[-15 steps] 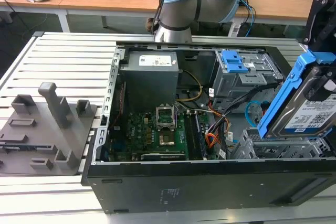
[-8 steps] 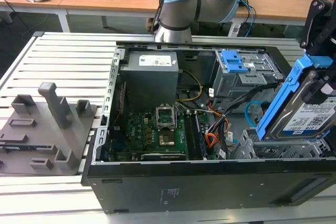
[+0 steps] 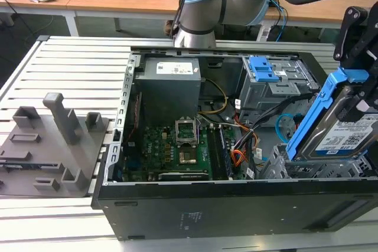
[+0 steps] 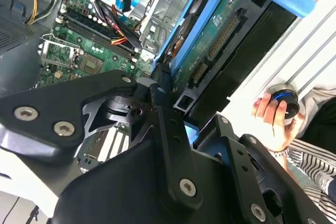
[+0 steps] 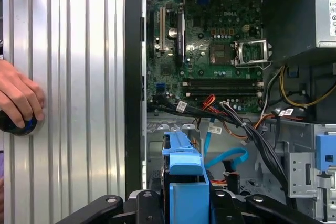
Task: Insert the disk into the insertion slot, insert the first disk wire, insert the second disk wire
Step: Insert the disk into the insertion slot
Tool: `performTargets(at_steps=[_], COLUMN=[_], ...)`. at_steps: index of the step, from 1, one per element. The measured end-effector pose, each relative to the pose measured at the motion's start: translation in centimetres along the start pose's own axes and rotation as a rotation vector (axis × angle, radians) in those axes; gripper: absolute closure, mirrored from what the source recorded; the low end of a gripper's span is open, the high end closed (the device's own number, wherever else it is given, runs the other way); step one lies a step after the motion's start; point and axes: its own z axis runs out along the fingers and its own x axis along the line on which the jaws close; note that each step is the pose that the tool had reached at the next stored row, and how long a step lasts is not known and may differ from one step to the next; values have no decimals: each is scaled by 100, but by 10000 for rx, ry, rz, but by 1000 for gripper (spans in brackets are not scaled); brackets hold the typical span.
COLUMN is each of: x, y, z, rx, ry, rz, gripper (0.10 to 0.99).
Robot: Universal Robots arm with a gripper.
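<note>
The disk (image 3: 345, 134), a silver drive with a white-and-blue label in a bright blue carrier, stands steeply tilted at the exterior view's right end of the open computer case. My gripper (image 3: 357, 95) is shut on its upper part. The disk's lower edge is just above the insertion slot (image 3: 274, 164), a low grey perforated bay. In the second wrist view the disk's green underside (image 4: 212, 40) shows between the black fingers (image 4: 165, 114). In the first wrist view the carrier (image 5: 184, 182) is edge-on. The second disk wire (image 3: 283, 123) (image 5: 227, 157) loops beside the bay. The first disk wire (image 3: 238, 157) lies near the motherboard.
A taller grey cage with a blue latch (image 3: 264, 70) stands behind the bay. The motherboard (image 3: 177, 151) and power supply (image 3: 168, 90) take up the case. A grey fixture with uprights (image 3: 53, 140) sits at the exterior view's left. A person's hand (image 5: 18, 98) rests on a black knob.
</note>
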Motion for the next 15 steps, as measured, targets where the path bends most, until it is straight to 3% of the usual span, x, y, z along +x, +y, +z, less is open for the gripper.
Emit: performTargets(at_steps=[5, 11, 15], x=[0, -6, -77], y=[-3, -4, -5], z=[76, 107, 106], rx=[0, 0, 0], ry=[0, -2, 0], rz=[-1, 0, -2], gripper=[725, 725, 725])
